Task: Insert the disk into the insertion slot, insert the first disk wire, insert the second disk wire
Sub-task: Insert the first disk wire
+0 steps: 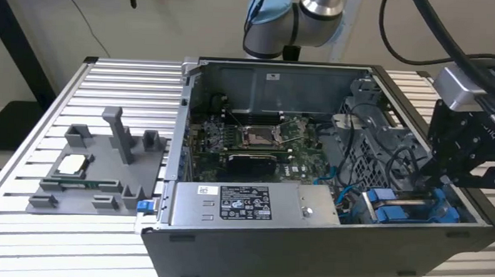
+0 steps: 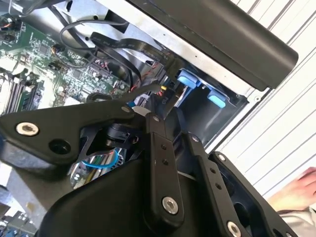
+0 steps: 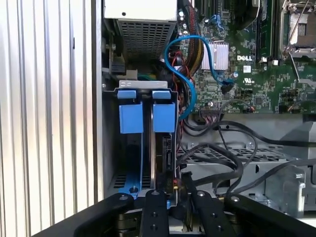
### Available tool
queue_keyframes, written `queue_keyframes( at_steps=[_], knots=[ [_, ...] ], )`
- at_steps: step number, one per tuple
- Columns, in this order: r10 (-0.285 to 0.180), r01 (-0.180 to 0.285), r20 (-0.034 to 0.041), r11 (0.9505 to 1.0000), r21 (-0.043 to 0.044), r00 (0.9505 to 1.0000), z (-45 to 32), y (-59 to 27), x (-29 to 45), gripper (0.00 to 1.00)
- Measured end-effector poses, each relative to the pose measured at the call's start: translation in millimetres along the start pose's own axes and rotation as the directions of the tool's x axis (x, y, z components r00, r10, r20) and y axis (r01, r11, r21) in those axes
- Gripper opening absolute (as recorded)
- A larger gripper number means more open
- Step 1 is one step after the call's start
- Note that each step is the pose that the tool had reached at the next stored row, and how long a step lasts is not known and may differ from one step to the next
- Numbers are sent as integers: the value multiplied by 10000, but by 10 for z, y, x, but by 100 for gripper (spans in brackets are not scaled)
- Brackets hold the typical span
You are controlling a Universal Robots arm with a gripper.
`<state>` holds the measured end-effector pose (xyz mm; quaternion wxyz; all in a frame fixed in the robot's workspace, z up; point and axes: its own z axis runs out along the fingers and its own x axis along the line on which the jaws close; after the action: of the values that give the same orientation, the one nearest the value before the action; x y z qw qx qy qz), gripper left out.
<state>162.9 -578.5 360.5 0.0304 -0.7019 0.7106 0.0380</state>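
The disk (image 3: pixel 162 153) stands on edge inside the insertion slot (image 3: pixel 146 85), with its blue carrier tabs (image 3: pixel 148 117) at the slot's mouth. In the exterior view the blue carrier (image 1: pixel 394 211) sits in the case's near corner on the exterior view's right. My gripper (image 1: pixel 433 183) reaches down into that corner. In the first wrist view my gripper (image 3: pixel 175 195) has its fingers (image 3: pixel 153 210) close together on a black disk wire connector (image 3: pixel 174 183) at the disk's end. In the second wrist view my gripper (image 2: pixel 165 111) points at the same bay, beside a black flat cable (image 2: pixel 128 47).
The open computer case (image 1: pixel 309 254) lies on a slatted table (image 1: pixel 26 229). Inside are the motherboard (image 1: pixel 256 139), a power supply (image 1: pixel 244 204), a blue cable (image 3: pixel 190 94) and black wire loops (image 3: pixel 222 153). A grey fixture (image 1: pixel 96 169) stands on the exterior view's left. A hand (image 2: pixel 301 190) rests nearby.
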Motion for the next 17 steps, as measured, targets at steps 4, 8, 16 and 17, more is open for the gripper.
queue_keyframes(
  at_steps=[4,8,16,17],
  knots=[
    [1,-1,-2,10000,0,10000,-83,1,-10,27],
    [0,0,1,10000,0,10000,-97,1,-13,27],
    [1,-1,-1,10000,0,10000,-86,-12,-131,27],
    [1,-1,2,10000,0,10000,-83,-23,-155,27]
  ],
)
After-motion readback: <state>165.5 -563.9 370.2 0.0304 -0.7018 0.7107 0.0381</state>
